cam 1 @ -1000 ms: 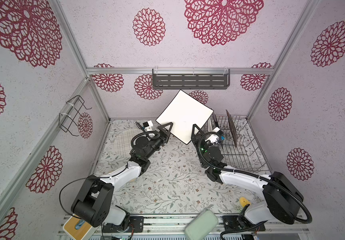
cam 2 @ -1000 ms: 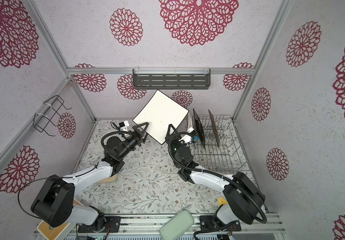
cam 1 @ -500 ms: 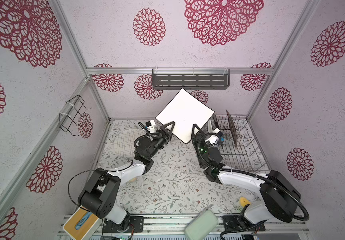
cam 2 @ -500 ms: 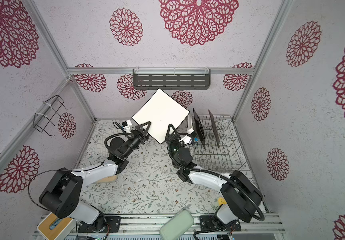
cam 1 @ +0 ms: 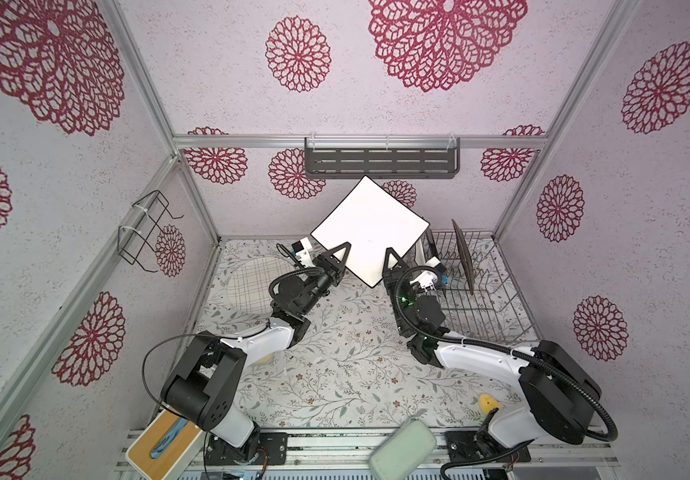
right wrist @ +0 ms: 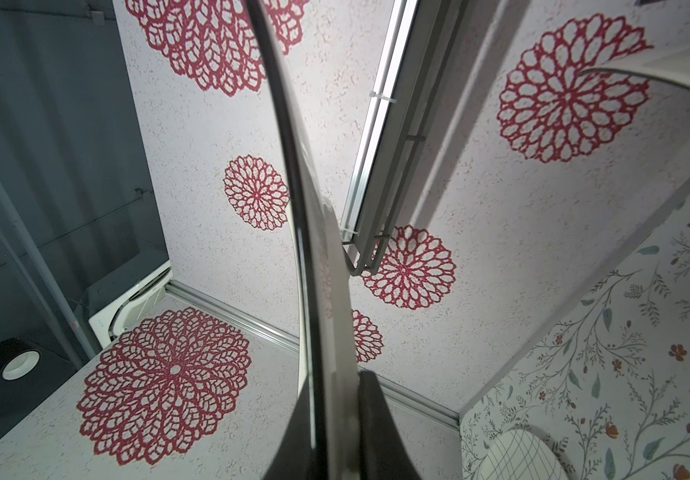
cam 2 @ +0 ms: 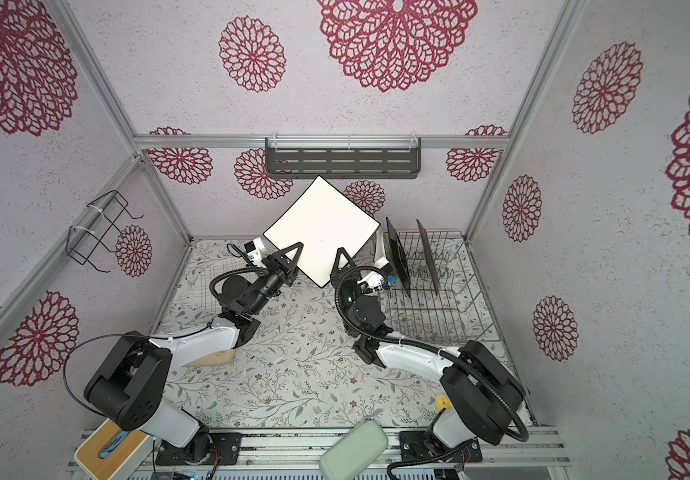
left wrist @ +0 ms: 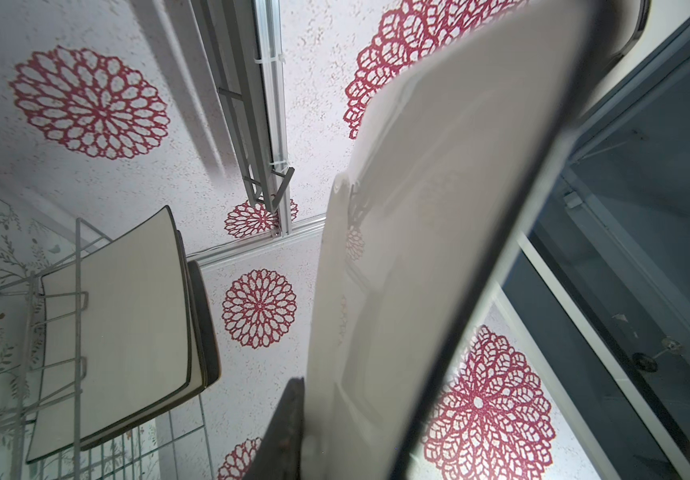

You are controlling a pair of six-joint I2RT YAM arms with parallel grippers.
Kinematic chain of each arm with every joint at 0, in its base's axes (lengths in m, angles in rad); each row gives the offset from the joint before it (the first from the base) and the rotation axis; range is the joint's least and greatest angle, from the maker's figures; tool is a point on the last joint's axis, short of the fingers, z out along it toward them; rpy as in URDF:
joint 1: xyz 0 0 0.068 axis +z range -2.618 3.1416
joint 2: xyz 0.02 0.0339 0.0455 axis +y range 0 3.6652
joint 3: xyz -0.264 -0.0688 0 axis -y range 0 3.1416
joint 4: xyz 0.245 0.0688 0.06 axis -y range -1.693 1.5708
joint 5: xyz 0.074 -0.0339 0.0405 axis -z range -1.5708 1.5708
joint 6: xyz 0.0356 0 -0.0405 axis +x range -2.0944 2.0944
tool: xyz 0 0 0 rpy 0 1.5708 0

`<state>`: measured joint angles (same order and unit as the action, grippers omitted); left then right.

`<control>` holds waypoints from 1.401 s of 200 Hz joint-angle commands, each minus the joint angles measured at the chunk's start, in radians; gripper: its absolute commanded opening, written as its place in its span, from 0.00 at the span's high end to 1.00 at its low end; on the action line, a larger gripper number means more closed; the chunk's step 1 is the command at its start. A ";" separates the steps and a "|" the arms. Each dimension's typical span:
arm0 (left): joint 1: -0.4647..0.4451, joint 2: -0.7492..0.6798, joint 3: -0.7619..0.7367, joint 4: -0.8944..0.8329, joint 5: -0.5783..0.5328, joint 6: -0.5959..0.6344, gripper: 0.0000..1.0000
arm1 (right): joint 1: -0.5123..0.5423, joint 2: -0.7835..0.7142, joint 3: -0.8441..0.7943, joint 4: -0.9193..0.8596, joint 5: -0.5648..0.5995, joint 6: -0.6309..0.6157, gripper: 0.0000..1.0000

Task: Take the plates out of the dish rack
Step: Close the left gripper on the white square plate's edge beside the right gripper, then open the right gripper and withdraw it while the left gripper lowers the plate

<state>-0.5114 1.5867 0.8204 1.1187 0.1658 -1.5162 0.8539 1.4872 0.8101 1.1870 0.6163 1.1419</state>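
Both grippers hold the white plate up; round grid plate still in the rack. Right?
No: in both top views the round grid plate lies flat on the table, outside the dish rack. The left gripper and right gripper do hold the white plate.

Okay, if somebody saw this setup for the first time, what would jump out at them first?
The white square plate, raised corner-up at the back centre, pinched by the left gripper and the right gripper on its two lower edges. Then the dish rack on the right with upright plates in it, and the round gridded plate lying flat on the left.
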 commanded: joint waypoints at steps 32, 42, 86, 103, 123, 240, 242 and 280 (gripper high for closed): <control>-0.009 0.009 0.006 0.048 -0.031 -0.003 0.98 | 0.005 -0.049 0.044 0.227 -0.018 0.030 1.00; -0.009 0.007 -0.004 0.066 -0.047 -0.008 1.00 | 0.006 -0.052 0.038 0.215 -0.014 0.044 1.00; -0.008 0.004 0.007 0.081 -0.033 -0.016 1.00 | 0.005 -0.064 0.044 0.169 -0.045 0.044 0.84; -0.009 -0.009 0.008 0.078 -0.038 -0.010 1.00 | 0.004 -0.068 0.045 0.156 -0.049 0.045 0.74; -0.005 -0.037 0.008 0.069 -0.050 -0.003 1.00 | 0.005 -0.090 0.039 0.118 -0.053 0.045 0.60; 0.049 -0.180 0.008 -0.033 -0.083 0.045 1.00 | 0.003 -0.217 -0.003 -0.108 -0.057 0.081 0.32; 0.051 -0.180 0.008 -0.033 -0.083 0.044 1.00 | 0.003 -0.219 -0.004 -0.113 -0.060 0.081 0.31; 0.074 -0.196 0.016 -0.041 -0.080 0.042 1.00 | 0.002 -0.259 -0.028 -0.154 -0.063 0.078 0.20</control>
<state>-0.4561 1.4635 0.8059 0.9188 0.1062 -1.4807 0.8547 1.2823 0.7933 1.0283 0.5686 1.2098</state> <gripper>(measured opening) 0.149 0.786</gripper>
